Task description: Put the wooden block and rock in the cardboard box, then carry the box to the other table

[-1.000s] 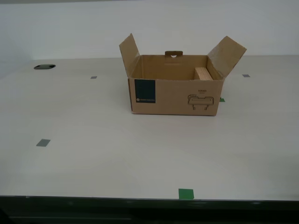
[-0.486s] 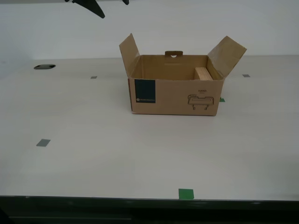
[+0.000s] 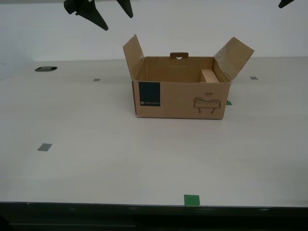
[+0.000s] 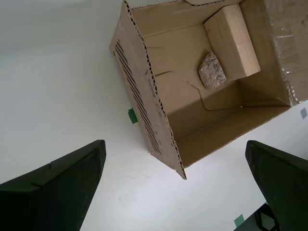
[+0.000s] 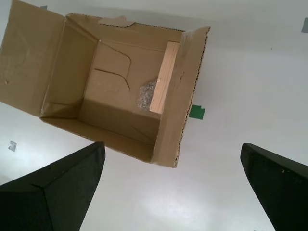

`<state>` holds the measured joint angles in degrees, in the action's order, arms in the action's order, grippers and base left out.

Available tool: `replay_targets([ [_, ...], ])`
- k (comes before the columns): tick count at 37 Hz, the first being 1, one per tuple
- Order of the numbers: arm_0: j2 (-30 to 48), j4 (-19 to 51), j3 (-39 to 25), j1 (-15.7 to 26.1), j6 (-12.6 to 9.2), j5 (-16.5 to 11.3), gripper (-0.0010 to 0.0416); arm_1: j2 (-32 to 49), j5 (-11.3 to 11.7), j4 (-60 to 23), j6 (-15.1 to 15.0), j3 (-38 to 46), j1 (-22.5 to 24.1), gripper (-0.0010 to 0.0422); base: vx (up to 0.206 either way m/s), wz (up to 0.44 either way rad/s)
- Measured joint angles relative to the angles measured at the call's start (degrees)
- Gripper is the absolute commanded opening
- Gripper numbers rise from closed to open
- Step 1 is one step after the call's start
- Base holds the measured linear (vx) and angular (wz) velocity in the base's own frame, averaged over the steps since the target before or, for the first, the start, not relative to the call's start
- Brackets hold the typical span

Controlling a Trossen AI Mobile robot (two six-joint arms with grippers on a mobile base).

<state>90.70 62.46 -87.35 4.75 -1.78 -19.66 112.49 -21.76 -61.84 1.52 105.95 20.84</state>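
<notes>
While corrugated, the cardboard box (image 4: pixel 159 125) holds smooth wooden block (image 4: pixel 233 41), lumpy rock (image 4: pixel 212 70).

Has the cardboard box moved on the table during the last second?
No. The box keeps the same place against the green tape mark and the black hole in the exterior view; only gripper fingers have come in at that view's top.

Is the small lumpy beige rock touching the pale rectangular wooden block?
Touching. In the second wrist view the rock lies against the wooden block, no gap between.
</notes>
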Motion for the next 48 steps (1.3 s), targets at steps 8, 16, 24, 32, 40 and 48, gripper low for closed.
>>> replay_targets([
  [8, 0.0, -3.0, 2.4, -0.3, -1.3, 0.0, 0.0394, 0.1, 0.0, 2.1, 0.1, -2.0, 0.0, 0.0398, 0.0, 0.0],
  [16, 2.1, -3.7, 3.0, -0.3, -1.6, 0.0, 0.0394, 0.1, 0.0, 3.4, 1.0, -2.1, 0.0, 0.0398, 0.0, 0.0],
  [24, 7.4, -4.1, 0.5, -0.3, -1.7, 0.0, 0.0394, 0.1, 0.0, 3.9, 1.2, -2.1, -0.1, 0.0398, 0.0, 0.0],
  [32, 11.6, -4.2, -2.4, -0.3, -1.7, 0.0, 0.0393, 0.7, 0.0, 5.9, 2.5, -1.9, -0.1, 0.0398, 0.0, 0.0],
  [40, 14.9, -4.2, -2.7, -0.3, -1.7, -0.1, 0.0393, 3.9, -0.5, 6.9, 2.9, -1.9, -0.2, 0.0398, 0.0, 0.0],
  [48, 19.0, -4.6, -2.7, -0.3, -1.7, -0.2, 0.0394, 6.9, -1.5, 9.7, 3.6, -1.7, -0.2, 0.0398, 0.0, 0.0],
])
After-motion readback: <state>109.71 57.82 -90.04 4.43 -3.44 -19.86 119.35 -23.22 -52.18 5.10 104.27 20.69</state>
